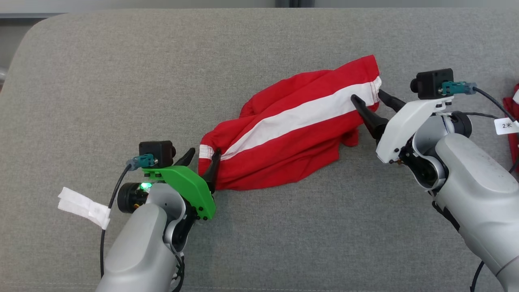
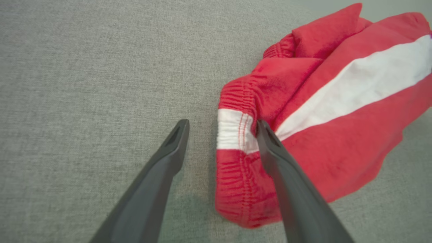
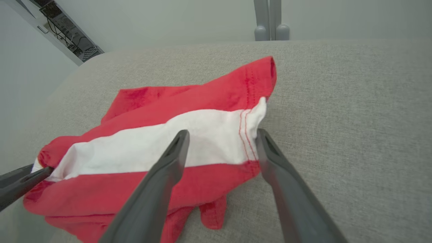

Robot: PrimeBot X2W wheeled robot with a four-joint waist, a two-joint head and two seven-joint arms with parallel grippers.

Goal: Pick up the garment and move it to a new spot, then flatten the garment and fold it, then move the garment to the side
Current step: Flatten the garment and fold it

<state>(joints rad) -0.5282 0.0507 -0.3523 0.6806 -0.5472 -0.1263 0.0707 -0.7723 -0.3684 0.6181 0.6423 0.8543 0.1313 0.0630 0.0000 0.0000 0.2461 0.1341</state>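
Note:
The garment (image 1: 292,134) is a pair of red shorts with a white side stripe, lying rumpled on the grey cushion. My left gripper (image 1: 202,156) is open and straddles the elastic waistband end (image 2: 234,130); one finger rests on the red cloth, the other on bare cushion. At the opposite, hemmed end (image 3: 251,135) my right gripper (image 1: 367,97) is open too, one finger over the white stripe and the other just off the hem. In the right wrist view the garment (image 3: 162,145) fills the middle and the left gripper's fingertips (image 3: 27,179) show at its far end.
The grey cushion (image 1: 121,81) spreads wide around the garment, with its rounded back-left corner and edge at the top. Another red cloth item (image 1: 514,121) with a white tag lies at the right edge. White tape hangs from my left arm's cable (image 1: 83,207).

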